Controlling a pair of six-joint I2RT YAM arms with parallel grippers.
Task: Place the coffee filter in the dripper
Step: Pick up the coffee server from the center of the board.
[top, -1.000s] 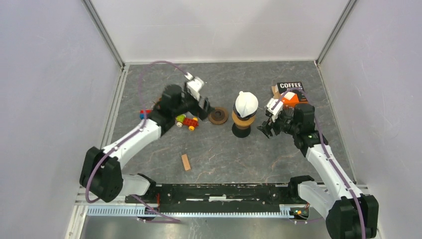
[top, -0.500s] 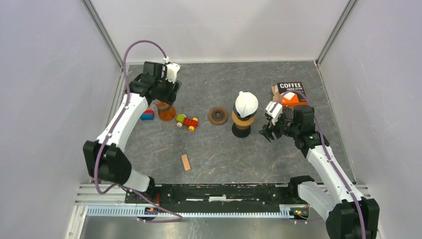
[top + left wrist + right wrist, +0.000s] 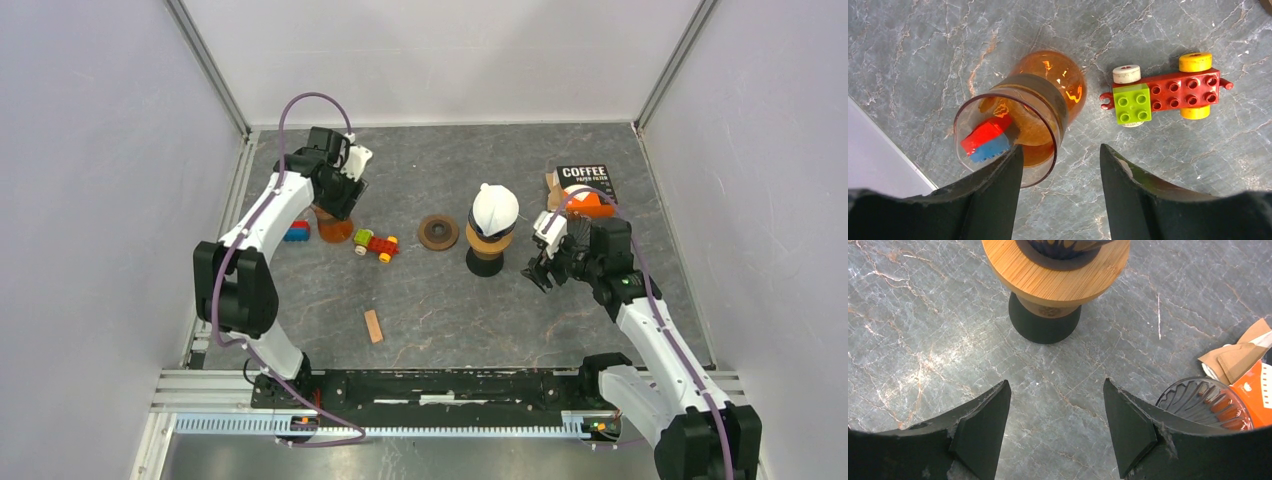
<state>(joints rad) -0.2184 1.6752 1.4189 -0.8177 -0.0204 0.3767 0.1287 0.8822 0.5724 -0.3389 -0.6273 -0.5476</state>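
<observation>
Toward the far left corner of the table [image 3: 450, 300], the left gripper [image 3: 1060, 151] hangs with jaws apart over an orange cup [image 3: 1048, 95]. Nearer the right edge, the right gripper [image 3: 1056, 385] is also open, empty above bare table. The glass dripper [image 3: 1205, 402] sits beside it, with a brown coffee filter [image 3: 1233, 360] just beyond.

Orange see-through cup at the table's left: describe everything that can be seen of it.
The orange see-through cup looks like tinted glass or plastic: clear round rim, dark band below it, rounded amber body. It stands upright, mouth open, on the grey marbled table. A red and blue brick shows through its wall; the top view puts that brick beside it. The left gripper hangs over it, jaws apart, one finger by the rim; contact cannot be told.
</observation>
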